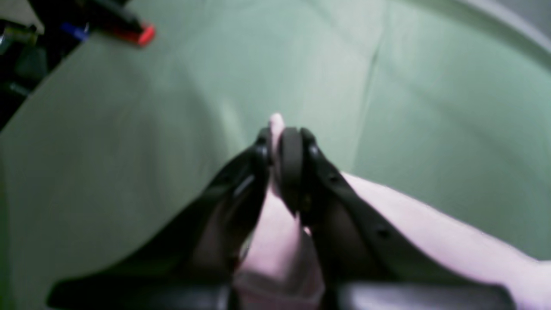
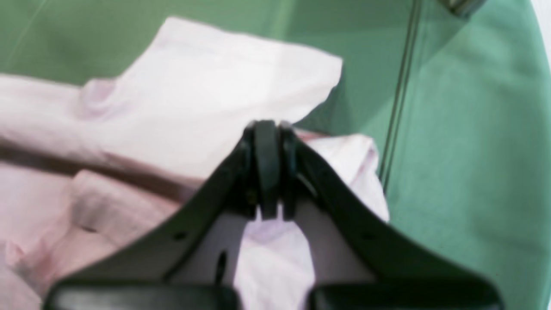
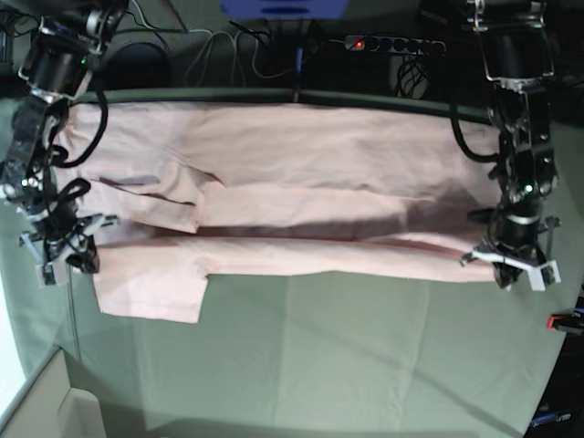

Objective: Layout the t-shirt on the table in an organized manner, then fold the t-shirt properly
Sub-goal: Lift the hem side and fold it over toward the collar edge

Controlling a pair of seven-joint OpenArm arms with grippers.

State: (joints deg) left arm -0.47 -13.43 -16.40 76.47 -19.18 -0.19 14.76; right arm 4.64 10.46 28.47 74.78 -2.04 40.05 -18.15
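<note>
1. The table (image 3: 301,356), covered in smooth grey-green cloth, filled most of the base view; behind its far edge at the top of the frame ran dark cables and a power strip (image 3: 394,44) with a lit red switch.
2. The t-shirt (image 3: 292,201), pale pink, lay stretched in a long band across the upper half of the frame, reaching nearly from the left side to the right side.
3. A fold ran lengthwise through the shirt, and a sleeve (image 3: 151,290) stuck out toward the lower left of the frame.
4. The left gripper (image 3: 513,260) stood at the right end of the band in the base view. In the left wrist view its jaws were pressed together on a thin ridge of pink cloth, which poked up just above the fingertips (image 1: 292,150) at the frame's middle.
5. The right gripper (image 3: 62,251) stood at the left end of the band. The right wrist view showed its jaws clamped on a pinch of pink fabric at mid-frame, with crumpled shirt spreading over the left half.
6. A red clamp (image 1: 140,34) sat at the table edge in the upper left of the left wrist view, blurred.
</note>
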